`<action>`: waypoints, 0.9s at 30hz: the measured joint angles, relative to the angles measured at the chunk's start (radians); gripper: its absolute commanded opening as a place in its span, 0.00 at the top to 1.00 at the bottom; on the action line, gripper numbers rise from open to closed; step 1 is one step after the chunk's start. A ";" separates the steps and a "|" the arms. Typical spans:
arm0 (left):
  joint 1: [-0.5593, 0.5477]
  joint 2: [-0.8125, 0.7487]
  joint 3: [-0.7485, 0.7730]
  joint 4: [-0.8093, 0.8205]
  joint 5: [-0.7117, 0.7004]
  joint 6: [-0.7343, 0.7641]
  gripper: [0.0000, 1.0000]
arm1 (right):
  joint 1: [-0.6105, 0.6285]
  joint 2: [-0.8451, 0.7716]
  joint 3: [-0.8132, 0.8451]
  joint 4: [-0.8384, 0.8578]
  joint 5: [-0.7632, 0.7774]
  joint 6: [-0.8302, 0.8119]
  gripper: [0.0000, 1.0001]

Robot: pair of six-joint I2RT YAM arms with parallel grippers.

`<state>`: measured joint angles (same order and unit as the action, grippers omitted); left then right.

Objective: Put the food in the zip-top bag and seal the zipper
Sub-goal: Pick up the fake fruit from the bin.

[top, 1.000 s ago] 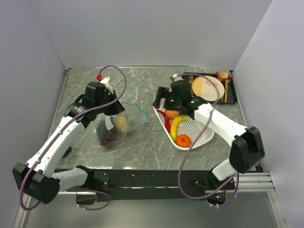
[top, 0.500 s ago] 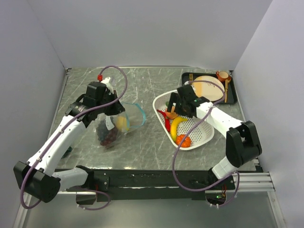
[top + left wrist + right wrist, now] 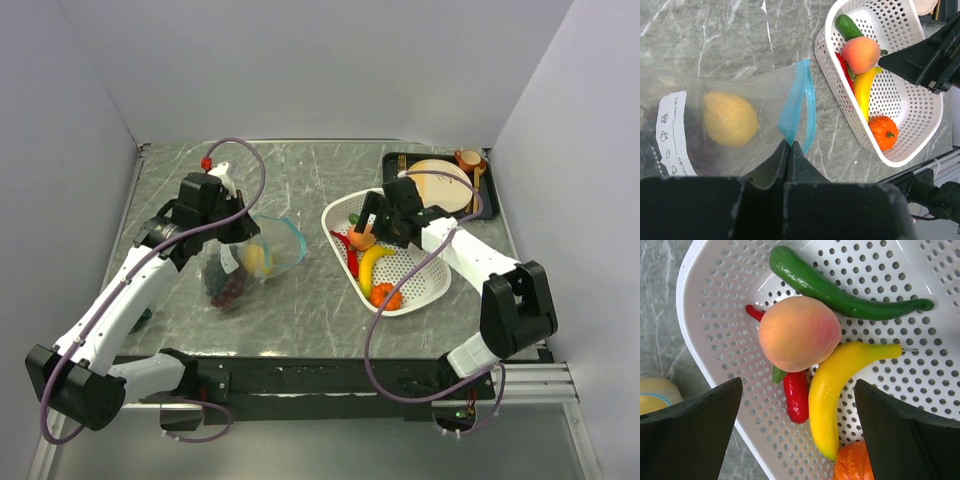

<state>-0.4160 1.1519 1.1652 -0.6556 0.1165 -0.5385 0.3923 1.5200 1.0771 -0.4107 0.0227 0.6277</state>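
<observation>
The zip-top bag lies left of centre with its teal zipper mouth open towards the basket. Inside are a yellow lemon and dark grapes. My left gripper is shut on the zipper edge and holds the mouth up. My right gripper is open and empty, hovering over the white basket. Under it are the peach, red chili, banana, green piece and orange tomato.
A black tray at the back right holds a beige plate, an orange cup and a wooden spoon. Grey walls close in the table on three sides.
My right gripper has swung right from the basket's left rim to over its middle. The left arm and the bag have stayed put.
</observation>
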 measured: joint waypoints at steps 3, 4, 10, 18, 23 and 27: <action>0.000 -0.005 0.000 0.000 -0.002 0.000 0.99 | -0.019 0.002 0.000 0.000 -0.010 0.001 0.00; 0.000 -0.006 0.000 0.000 -0.002 0.001 0.99 | -0.027 0.004 0.000 0.000 -0.013 0.002 0.00; 0.000 -0.007 0.000 -0.001 -0.008 0.003 0.99 | -0.043 0.009 -0.002 0.006 -0.020 0.008 0.00; 0.000 -0.010 0.000 0.000 -0.010 0.003 0.99 | -0.045 0.055 -0.002 0.053 -0.051 0.027 0.08; 0.000 -0.010 0.000 -0.001 -0.010 0.003 0.99 | -0.053 0.157 0.008 0.105 -0.074 0.046 0.10; 0.000 -0.010 0.000 -0.004 -0.017 0.003 0.99 | -0.055 0.212 0.017 0.130 -0.087 0.053 0.13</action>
<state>-0.4160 1.1416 1.1652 -0.6598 0.0998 -0.5350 0.3378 1.7325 1.0939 -0.2802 -0.0647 0.6804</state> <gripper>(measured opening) 0.013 0.906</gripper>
